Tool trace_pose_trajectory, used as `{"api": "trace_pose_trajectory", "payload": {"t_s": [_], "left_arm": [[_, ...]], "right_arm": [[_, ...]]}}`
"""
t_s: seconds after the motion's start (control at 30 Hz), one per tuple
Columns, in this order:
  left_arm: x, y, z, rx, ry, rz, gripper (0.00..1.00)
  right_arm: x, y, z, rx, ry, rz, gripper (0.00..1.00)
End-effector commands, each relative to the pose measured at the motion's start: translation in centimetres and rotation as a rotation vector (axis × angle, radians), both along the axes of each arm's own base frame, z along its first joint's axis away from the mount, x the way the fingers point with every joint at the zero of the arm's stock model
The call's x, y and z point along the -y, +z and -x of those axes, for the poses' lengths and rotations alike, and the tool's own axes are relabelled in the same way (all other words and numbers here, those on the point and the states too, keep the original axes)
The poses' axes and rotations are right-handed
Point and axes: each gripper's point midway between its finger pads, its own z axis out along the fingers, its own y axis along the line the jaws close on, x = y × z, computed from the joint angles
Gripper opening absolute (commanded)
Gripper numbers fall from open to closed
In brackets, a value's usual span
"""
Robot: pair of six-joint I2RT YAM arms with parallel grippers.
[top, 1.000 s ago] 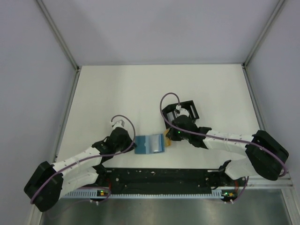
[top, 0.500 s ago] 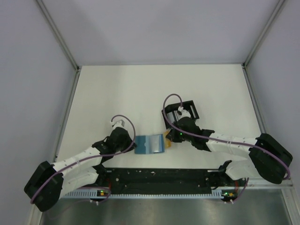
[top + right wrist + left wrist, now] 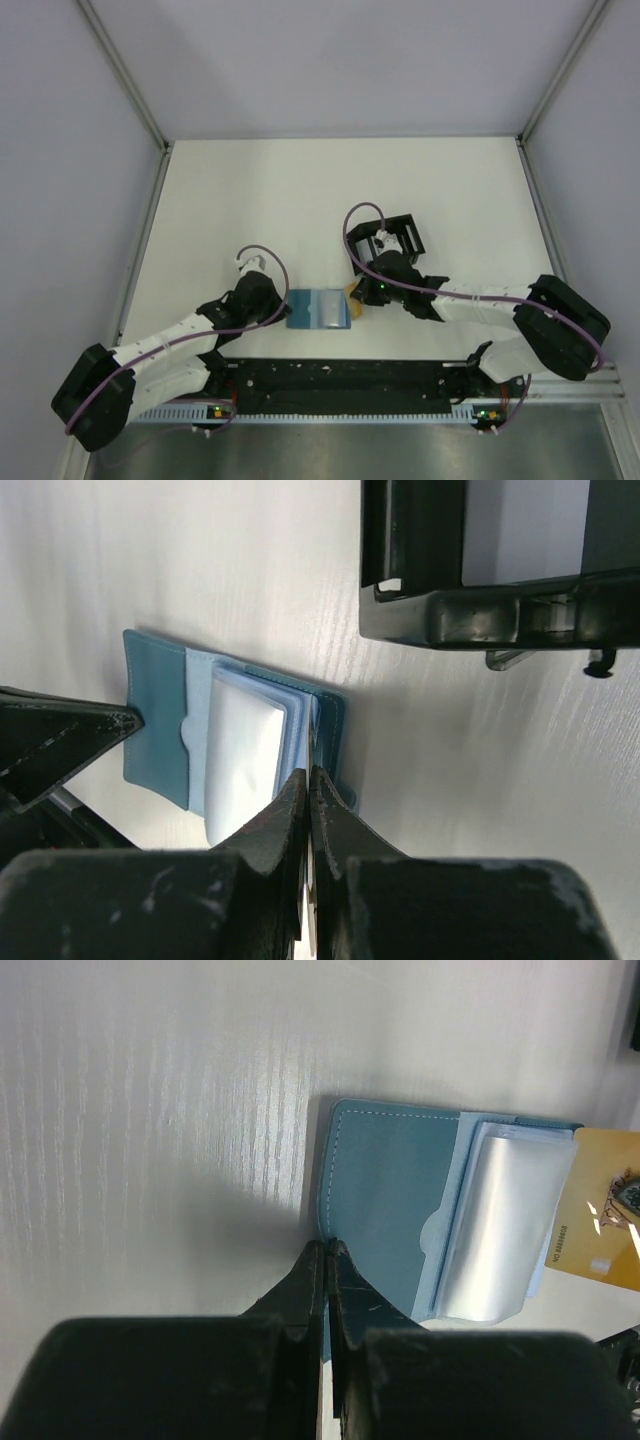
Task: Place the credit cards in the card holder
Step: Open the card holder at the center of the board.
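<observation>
The card holder (image 3: 390,1220) is lying open and flat on the white table (image 3: 300,200), near the front edge between the two arms. Its teal-blue leather is showing pale stitching along a rounded border, and a thumb notch is cutting into the pocket. A shiny silver-grey card (image 3: 505,1225) is sitting in that pocket, glaring so strongly that no print is coming through; in the right wrist view it is reading as plain white. An orange-yellow card (image 3: 600,1225) is sticking out at the holder's right side, touching the pocket's edge. Whether its end is sitting inside a slot is not showing. Its small dark print and emblem are blurring past reading, and the frame is cutting off its far end. In the right wrist view this card is showing edge-on, as a thin line at the fingertips. The right gripper (image 3: 306,776) is pointing down at the holder's right edge with its fingers pressed together. Whether they are nipping the orange-yellow card cannot be told. The left gripper (image 3: 325,1250) is likewise pressed together, its tips meeting the holder's left edge. Whether any leather is caught between them cannot be told. Beyond the right gripper a black tray (image 3: 480,615) is standing apart from the holder, with something pale inside that is too cropped to identify.
</observation>
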Motion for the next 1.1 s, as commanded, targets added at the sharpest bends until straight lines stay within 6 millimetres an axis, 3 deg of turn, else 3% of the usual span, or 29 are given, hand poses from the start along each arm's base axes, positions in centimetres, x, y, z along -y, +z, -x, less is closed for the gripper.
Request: {"api": "trace_pose_trajectory", "payload": {"t_s": [0.0,0.4,0.67,1.07], "left_arm": [[-0.1,-0.2,0.1,-0.001,-0.003,-0.007,0.00],[0.0,0.0,0.0,0.006,-0.012,-0.007,0.00],[0.0,0.0,-0.1,0.005,-0.008,-0.008,0.00],[-0.2,-0.2,0.1,-0.008,0.023,0.007,0.00]], "right_arm": [[-1.3,0.9,-0.7,-0.007,-0.028,-0.078,0.00],[-0.4,2.0,-1.9,-0.009,0.017,0.026,0.00],[-0.6,1.7,-0.7,-0.082,0.082,0.003,0.00],[0.7,-0.8,-0.5,-0.111,-0.026,-0.003,0.00]]}}
